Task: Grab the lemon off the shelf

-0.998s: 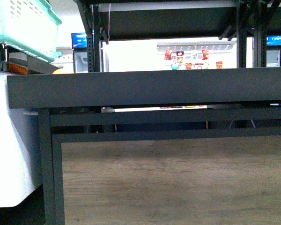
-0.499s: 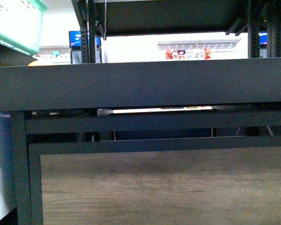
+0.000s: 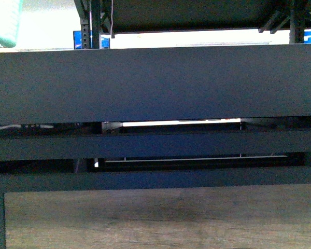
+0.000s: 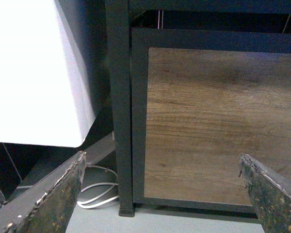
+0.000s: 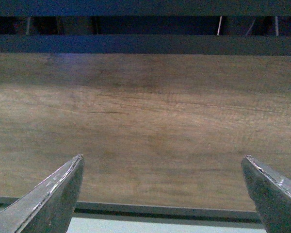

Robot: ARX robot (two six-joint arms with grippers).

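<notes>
In the front view, you are looking at the shelf [image 3: 155,83] from very close. The deep front lip of one tier is filling the width of the frame and is blocking its flat top. The lemon is not showing in any view, so you cannot tell where on the shelf it is lying. Above the lip, the background is washing out to bright white and details there are too blurred to read. A pale green basket [image 3: 4,23] is showing only as a corner, cut off by the frame edge. Below the lip, dark crossbars are running across, and the wood-grain panel [image 3: 160,218] is being cut off at the bottom edge.

The left pincer [image 4: 161,156] is standing wide, holding nothing; only its two scuffed fingers [image 4: 53,194] are showing. It is facing the panel's corner beside a black upright [image 4: 119,107]. A white cabinet [image 4: 34,73] is overexposed, and a white cable [image 4: 99,194] is lying on the floor [image 4: 136,224].

The right pincer [image 5: 162,158] is also standing wide and holding nothing, facing the panel.
</notes>
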